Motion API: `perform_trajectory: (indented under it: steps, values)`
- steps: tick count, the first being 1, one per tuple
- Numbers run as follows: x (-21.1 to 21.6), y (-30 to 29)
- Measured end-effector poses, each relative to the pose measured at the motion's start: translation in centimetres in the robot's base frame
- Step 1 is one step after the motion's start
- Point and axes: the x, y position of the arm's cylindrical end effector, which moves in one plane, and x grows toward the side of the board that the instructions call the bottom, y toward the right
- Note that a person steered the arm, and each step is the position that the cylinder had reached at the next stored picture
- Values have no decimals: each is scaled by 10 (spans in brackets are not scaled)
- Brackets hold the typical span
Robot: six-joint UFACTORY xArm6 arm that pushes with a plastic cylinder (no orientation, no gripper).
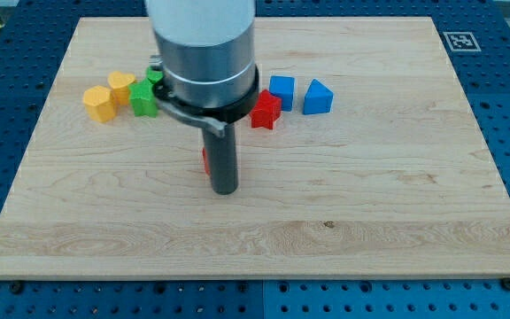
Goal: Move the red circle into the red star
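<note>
My tip [226, 190] rests on the wooden board, a little left of the board's middle. The red circle [205, 159] is almost wholly hidden behind the rod; only a thin red sliver shows at the rod's left edge, just above the tip. The red star [266, 110] lies up and to the right of the tip, next to the arm's body. The gap between the red circle and the red star is partly hidden by the arm.
A blue cube [282, 91] and a blue triangular block [318, 97] sit right of the red star. A yellow hexagon [99, 103], a yellow block [120, 87] and green blocks [143, 98] cluster at the upper left. The arm's grey body [204, 53] hides the top middle.
</note>
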Motion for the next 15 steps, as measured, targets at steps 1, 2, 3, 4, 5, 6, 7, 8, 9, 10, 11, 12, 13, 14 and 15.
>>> perform_trajectory:
  steps: [1,2,3,4,5,6,7,8,9,10,11,12,13,14,15]
  values:
    - [-11,2]
    - [-5,2]
    - [-6,-25]
    - [-8,-48]
    - [-8,-45]
    - [-12,-33]
    - [-16,-13]
    - [-22,-5]
    - [-23,-12]
    - [-26,-22]
    - [-40,-22]
    - [-55,-22]
    - [-68,-20]
    - [-79,-19]
    - [-89,-13]
